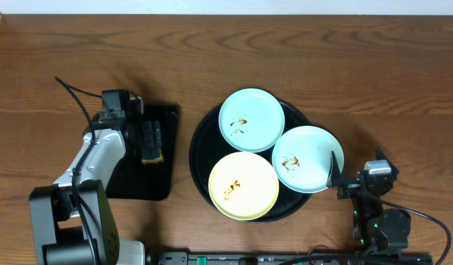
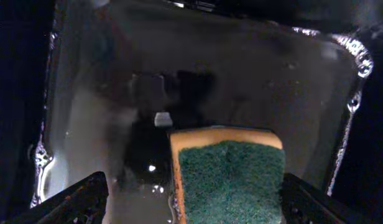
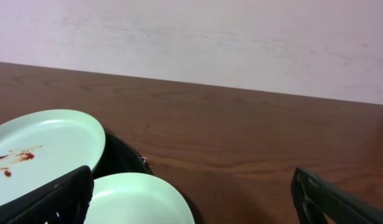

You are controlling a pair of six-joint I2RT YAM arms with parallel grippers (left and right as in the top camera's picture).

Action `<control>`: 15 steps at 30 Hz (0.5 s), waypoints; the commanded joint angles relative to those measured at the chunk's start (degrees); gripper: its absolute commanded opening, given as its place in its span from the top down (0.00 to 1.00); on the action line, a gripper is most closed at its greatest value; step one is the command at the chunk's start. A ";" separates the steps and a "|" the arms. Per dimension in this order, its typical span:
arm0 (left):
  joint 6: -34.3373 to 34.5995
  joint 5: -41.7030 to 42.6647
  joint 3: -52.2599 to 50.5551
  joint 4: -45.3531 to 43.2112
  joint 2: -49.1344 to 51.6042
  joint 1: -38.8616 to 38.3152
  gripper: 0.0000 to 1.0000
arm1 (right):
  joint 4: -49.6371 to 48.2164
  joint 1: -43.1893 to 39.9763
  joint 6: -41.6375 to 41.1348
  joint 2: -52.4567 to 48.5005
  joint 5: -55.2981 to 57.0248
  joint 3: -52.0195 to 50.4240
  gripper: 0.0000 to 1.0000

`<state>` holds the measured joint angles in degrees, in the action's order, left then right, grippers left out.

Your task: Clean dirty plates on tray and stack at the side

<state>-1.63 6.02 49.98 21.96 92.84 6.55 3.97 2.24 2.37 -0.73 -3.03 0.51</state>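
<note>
Three smeared plates lie on the round black tray (image 1: pixel 201 140): a pale blue plate (image 1: pixel 251 120) at the back, a second pale blue plate (image 1: pixel 308 159) at the right, a pale yellow plate (image 1: pixel 243 185) at the front. My left gripper (image 1: pixel 148 140) is open over a green-and-yellow sponge (image 2: pixel 230 177) on the small rectangular black tray (image 1: pixel 162 118); the sponge lies between the fingers, against the right one. My right gripper (image 1: pixel 357 179) is open and empty just right of the right blue plate (image 3: pixel 135 199). The back plate shows in the right wrist view (image 3: pixel 45 152).
The rectangular tray's wet glossy floor (image 2: pixel 241 81) fills the left wrist view. Bare brown wood table (image 1: pixel 344 66) surrounds both trays. A pale wall (image 3: pixel 210 37) stands beyond the table's far edge.
</note>
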 commanded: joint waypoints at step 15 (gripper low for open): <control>-13.92 4.02 1.03 -1.90 -0.37 -0.31 0.13 | 0.07 0.46 0.72 0.24 -0.04 -0.22 0.01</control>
<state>-14.92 7.20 49.98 20.03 92.84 6.52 3.97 2.24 2.37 -0.73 -3.03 0.51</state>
